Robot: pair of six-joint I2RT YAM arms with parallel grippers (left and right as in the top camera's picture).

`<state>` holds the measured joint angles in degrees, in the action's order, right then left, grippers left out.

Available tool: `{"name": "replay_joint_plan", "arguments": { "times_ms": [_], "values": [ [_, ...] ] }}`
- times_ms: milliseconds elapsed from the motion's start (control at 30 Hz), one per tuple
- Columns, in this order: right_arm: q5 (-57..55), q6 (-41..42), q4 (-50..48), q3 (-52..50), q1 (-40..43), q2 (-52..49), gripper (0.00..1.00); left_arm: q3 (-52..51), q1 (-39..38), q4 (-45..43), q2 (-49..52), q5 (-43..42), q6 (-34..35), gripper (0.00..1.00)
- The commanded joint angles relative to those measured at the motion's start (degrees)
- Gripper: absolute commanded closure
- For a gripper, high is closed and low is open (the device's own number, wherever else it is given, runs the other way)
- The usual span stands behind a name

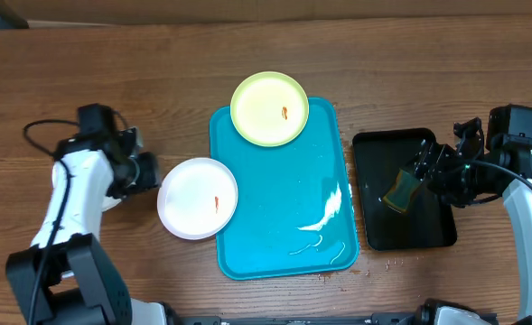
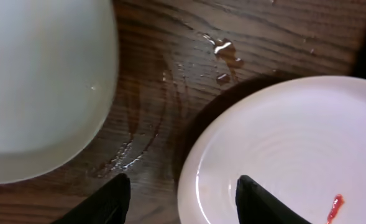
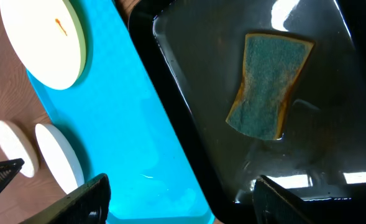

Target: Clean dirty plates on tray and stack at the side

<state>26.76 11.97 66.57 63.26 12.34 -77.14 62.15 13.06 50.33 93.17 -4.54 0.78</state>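
The turquoise tray (image 1: 284,226) lies mid-table and shows in the right wrist view (image 3: 139,124). A yellow-green-rimmed plate (image 1: 269,109) with an orange smear rests on its far end (image 3: 46,43). A white plate (image 1: 198,198) with a red smear overlaps the tray's left edge (image 2: 294,149). Another white plate (image 2: 40,81) lies on the table to its left, mostly hidden under my left arm in the overhead view. My left gripper (image 1: 148,173) is open, with its fingers (image 2: 186,202) either side of the smeared white plate's left rim. My right gripper (image 1: 428,167) is open and empty (image 3: 183,202).
A black tray (image 1: 428,230) holding water stands to the right of the turquoise tray. A green-and-yellow sponge (image 1: 399,191) lies in it just ahead of my right gripper (image 3: 268,86). Wet streaks (image 1: 324,217) mark the turquoise tray. Water drops (image 2: 223,53) lie on the wood.
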Motion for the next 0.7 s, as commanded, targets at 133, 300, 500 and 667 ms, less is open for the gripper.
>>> {"name": "replay_joint_plan", "arguments": {
  "times_ms": [133, 300, 500, 667],
  "values": [
    [-0.17, -0.44, -0.24, 0.90, -0.24, 0.63, 0.25, -4.74, -2.08, -2.95, 3.21, 3.91, -1.86, 0.59],
    [-0.17, -0.42, -0.52, 0.90, -0.24, 0.63, 0.25, -7.04, -2.12, -5.07, 6.36, 3.48, -1.88, 0.66],
    [-0.15, -0.17, -0.63, 0.90, -0.24, 0.63, 0.25, -9.38, -2.19, -7.06, 11.13, 1.77, -1.90, 0.96],
    [-0.17, -0.17, -0.70, 0.90, -0.24, 0.63, 0.25, -7.52, -2.23, -3.67, 10.51, 0.11, -1.90, 0.96]
  ]
}}
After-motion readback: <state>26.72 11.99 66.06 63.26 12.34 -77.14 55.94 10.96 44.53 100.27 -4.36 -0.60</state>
